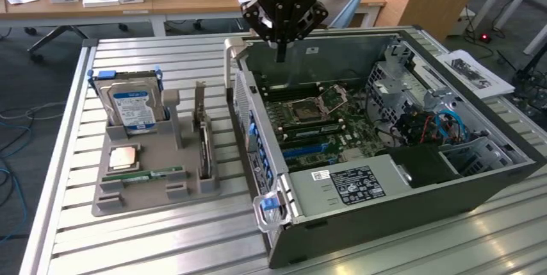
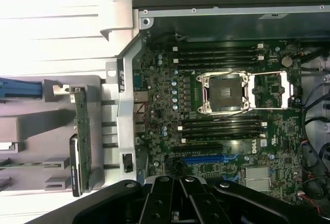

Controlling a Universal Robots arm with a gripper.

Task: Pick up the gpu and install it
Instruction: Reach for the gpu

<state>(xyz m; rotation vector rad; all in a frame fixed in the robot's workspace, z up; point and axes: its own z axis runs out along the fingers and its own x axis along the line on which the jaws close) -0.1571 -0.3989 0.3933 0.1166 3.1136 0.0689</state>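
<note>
The gpu (image 1: 204, 141) is a thin dark card standing on its edge in the grey holder tray (image 1: 128, 201), on the exterior view's left of the open computer case (image 1: 410, 201). In the wrist view the gpu (image 2: 81, 146) shows edge-on beside the case wall. My gripper (image 1: 280, 52) hangs shut and empty over the open case, well apart from the card. Its black linkages and fingers (image 2: 179, 182) sit above the motherboard (image 2: 227, 126).
The tray also holds a silver hard drive (image 1: 132, 108), a processor (image 1: 124, 156) and a green memory stick (image 1: 141, 175). Everything rests on a slatted metal table (image 1: 128, 249). A printed sheet (image 1: 474, 73) lies beyond the case; desks (image 1: 111, 2) stand behind.
</note>
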